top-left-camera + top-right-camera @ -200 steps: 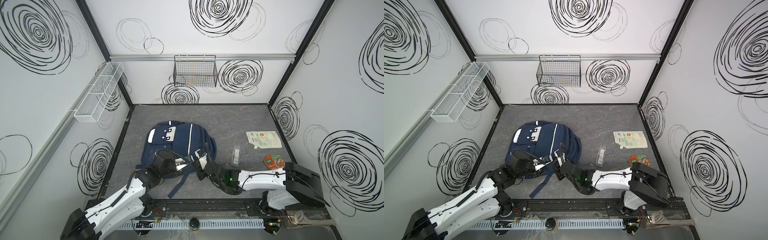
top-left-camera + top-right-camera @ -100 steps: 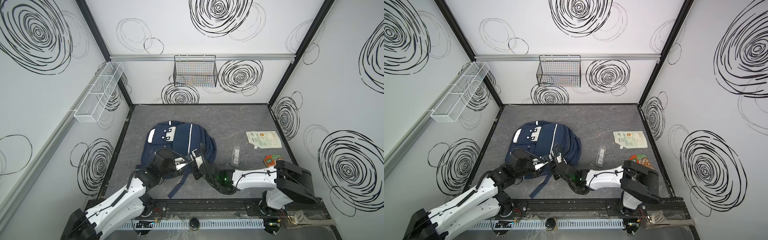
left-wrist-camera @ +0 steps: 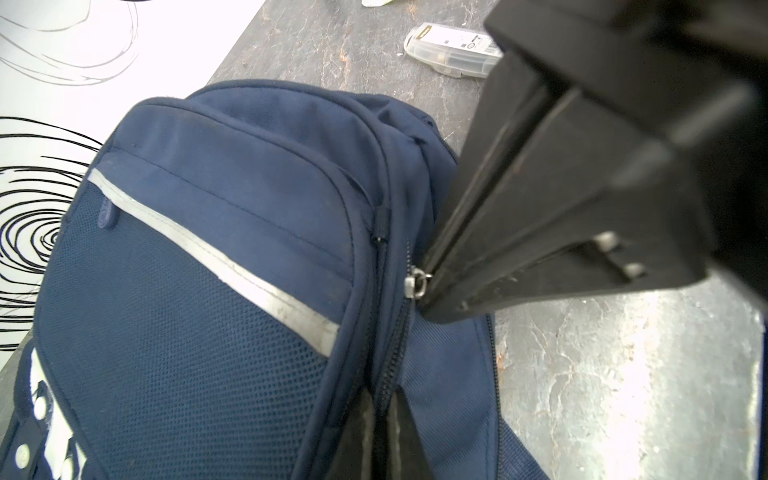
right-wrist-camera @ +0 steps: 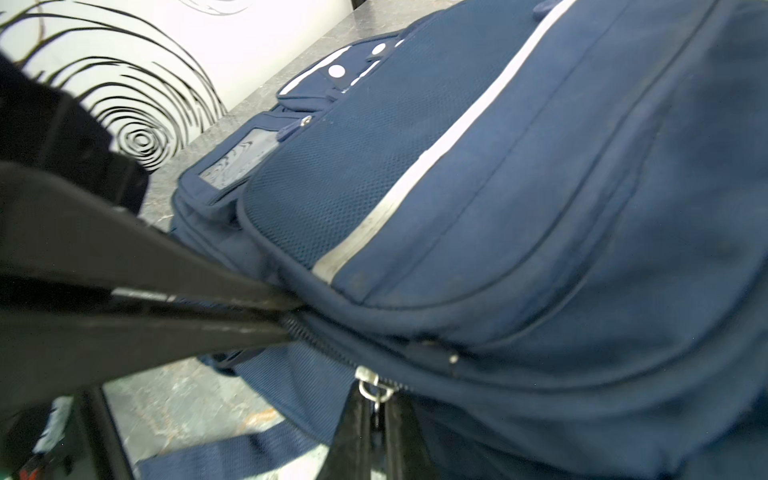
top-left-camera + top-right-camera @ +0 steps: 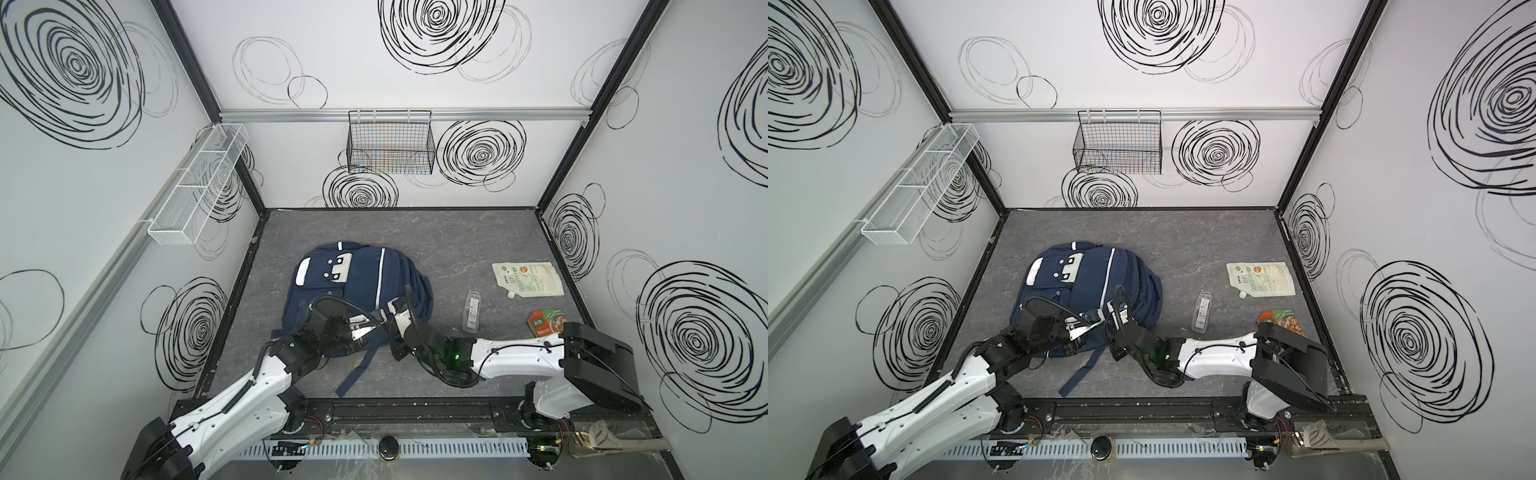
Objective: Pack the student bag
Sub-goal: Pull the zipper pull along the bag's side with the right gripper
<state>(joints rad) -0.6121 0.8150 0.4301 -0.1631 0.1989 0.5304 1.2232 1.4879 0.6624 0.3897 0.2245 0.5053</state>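
Navy student bag [image 5: 332, 286] lies flat on grey table [image 5: 457, 232], left of centre. L gripper [image 3: 380, 401] pinches bag's zip seam; R gripper [image 4: 376, 409], just beside, is clamped on silver zip pull [image 4: 373, 384].

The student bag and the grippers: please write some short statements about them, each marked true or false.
1. The student bag lies on the table. True.
2. The right gripper is shut on the zipper pull. True.
3. The left gripper hangs open above the bag. False: it is shut, pinching the bag's seam beside the zipper.
4. The white pouch is inside the bag. False: it lies on the table, outside the bag.
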